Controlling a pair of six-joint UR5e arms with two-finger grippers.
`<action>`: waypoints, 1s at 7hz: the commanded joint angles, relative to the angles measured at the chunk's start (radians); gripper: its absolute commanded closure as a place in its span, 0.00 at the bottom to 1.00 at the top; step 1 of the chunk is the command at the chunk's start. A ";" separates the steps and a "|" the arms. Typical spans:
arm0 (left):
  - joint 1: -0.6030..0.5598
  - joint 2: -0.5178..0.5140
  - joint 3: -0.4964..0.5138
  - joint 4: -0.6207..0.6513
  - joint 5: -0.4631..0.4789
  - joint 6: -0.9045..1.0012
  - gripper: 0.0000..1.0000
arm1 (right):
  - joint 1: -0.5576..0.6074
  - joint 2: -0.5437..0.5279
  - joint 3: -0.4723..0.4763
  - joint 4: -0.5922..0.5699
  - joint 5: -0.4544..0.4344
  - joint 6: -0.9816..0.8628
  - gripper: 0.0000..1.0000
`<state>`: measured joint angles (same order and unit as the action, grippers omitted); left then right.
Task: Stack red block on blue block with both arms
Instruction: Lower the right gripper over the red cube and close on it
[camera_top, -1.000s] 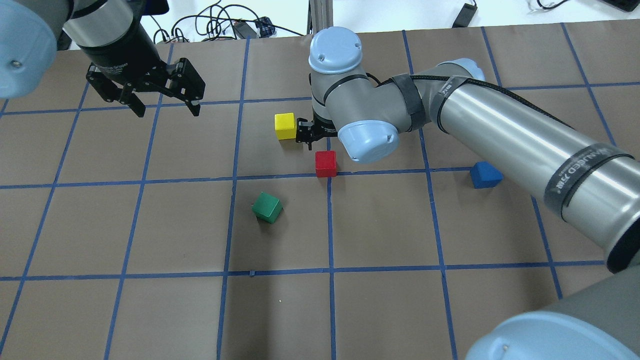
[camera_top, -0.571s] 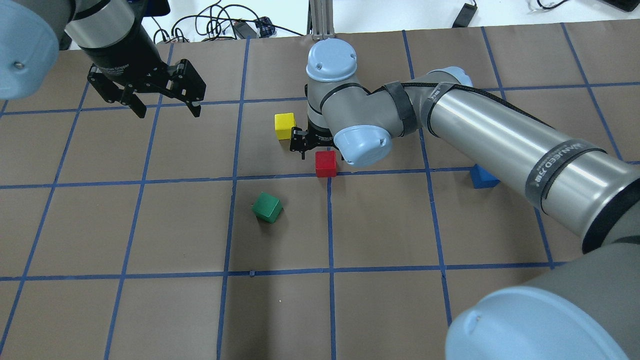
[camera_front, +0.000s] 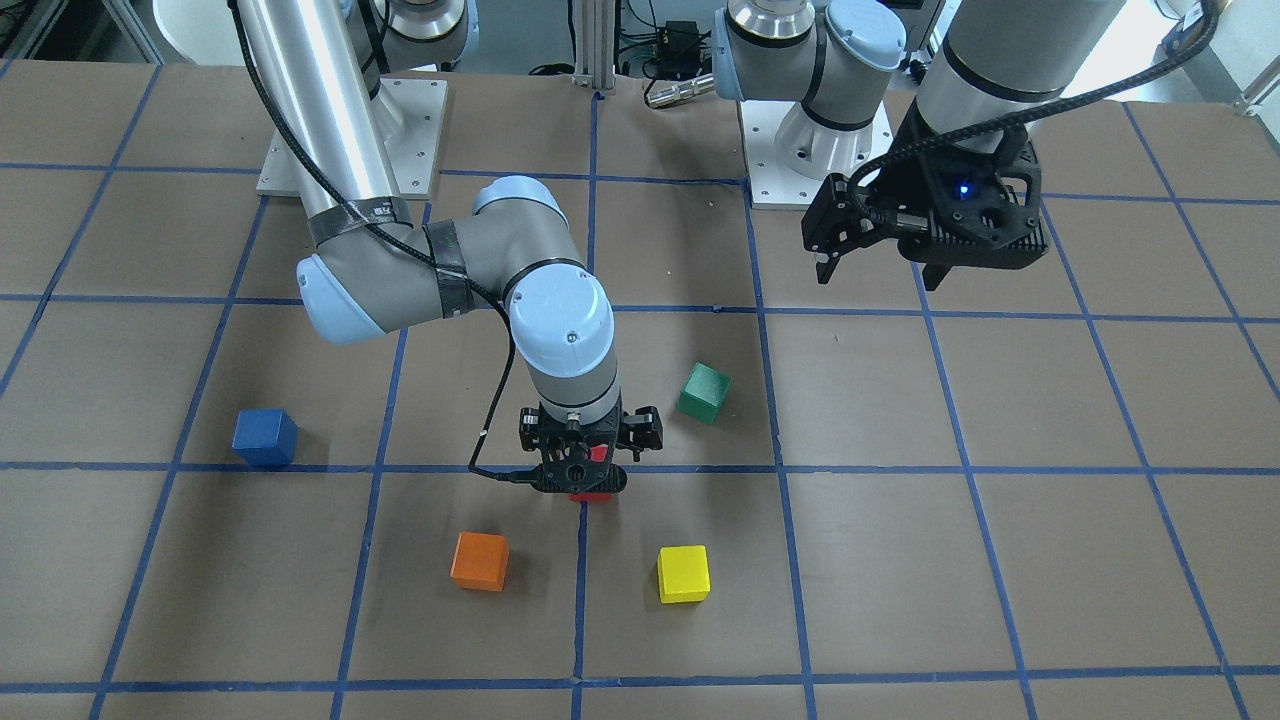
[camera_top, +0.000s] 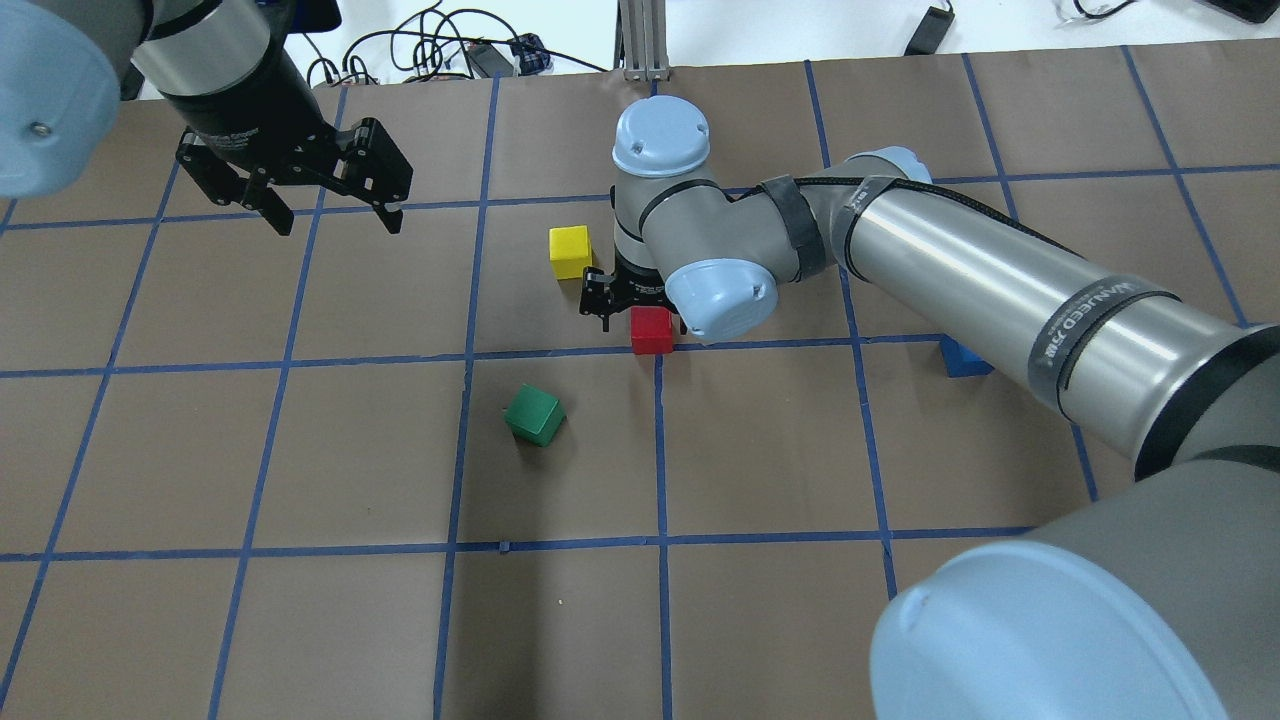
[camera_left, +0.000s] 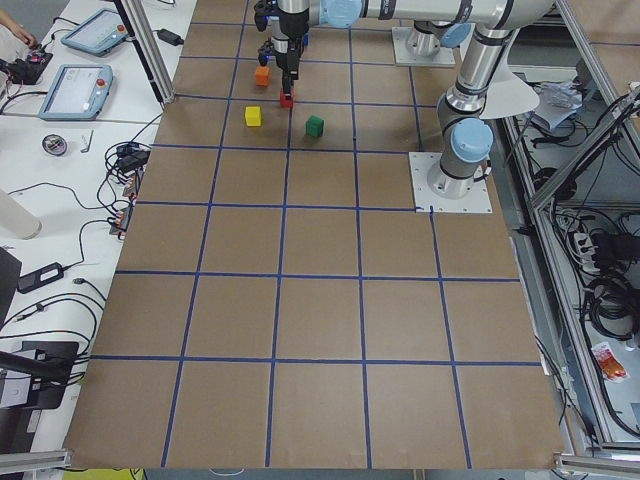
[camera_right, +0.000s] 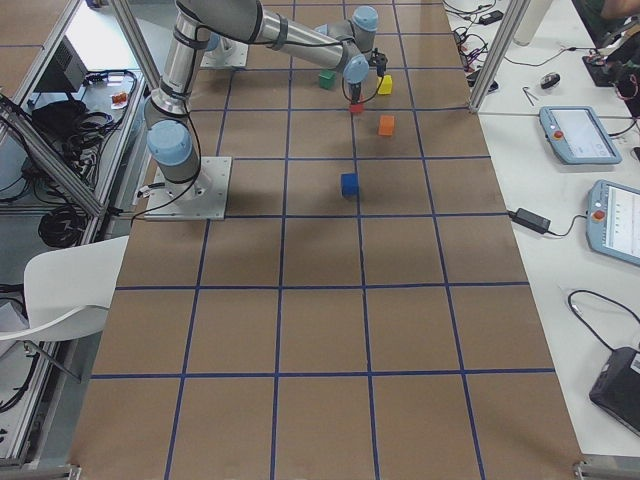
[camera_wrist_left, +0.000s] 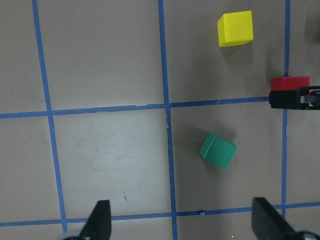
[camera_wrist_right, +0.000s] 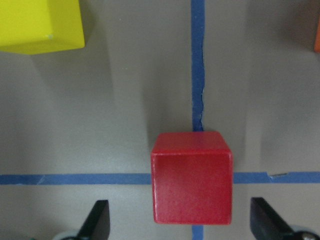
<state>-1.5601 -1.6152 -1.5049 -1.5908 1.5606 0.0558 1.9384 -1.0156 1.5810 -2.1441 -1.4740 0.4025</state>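
Note:
The red block (camera_top: 652, 330) sits on a blue tape crossing near the table's middle. My right gripper (camera_top: 640, 305) is open and low over it. In the right wrist view the red block (camera_wrist_right: 192, 177) lies between the two fingertips (camera_wrist_right: 97, 220), with gaps on both sides. From the front the right gripper (camera_front: 590, 478) hides most of the red block (camera_front: 592, 495). The blue block (camera_front: 265, 437) stands alone on my right; in the overhead view the blue block (camera_top: 962, 360) is partly behind my right forearm. My left gripper (camera_top: 335, 222) is open, empty and high at the far left.
A yellow block (camera_top: 570, 251) stands just beyond the red one, close to the right gripper. A green block (camera_top: 534, 414) lies tilted nearer to me. An orange block (camera_front: 479, 560) stands on the far side, hidden under my right arm in the overhead view.
My right gripper has moved toward me and come down over the red block. The right forearm now covers more of the blue block. The left arm has not moved.

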 joint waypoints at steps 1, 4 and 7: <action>0.000 0.000 -0.001 0.000 -0.001 -0.001 0.00 | -0.001 0.020 0.004 0.000 -0.006 0.001 0.00; 0.000 0.000 -0.001 0.000 -0.001 -0.001 0.00 | 0.002 0.034 0.004 0.000 0.000 0.004 0.59; 0.000 0.003 -0.008 0.002 -0.001 -0.002 0.00 | -0.001 0.019 -0.006 0.012 -0.006 0.006 1.00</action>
<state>-1.5600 -1.6133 -1.5109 -1.5908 1.5590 0.0542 1.9378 -0.9886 1.5809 -2.1394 -1.4724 0.4077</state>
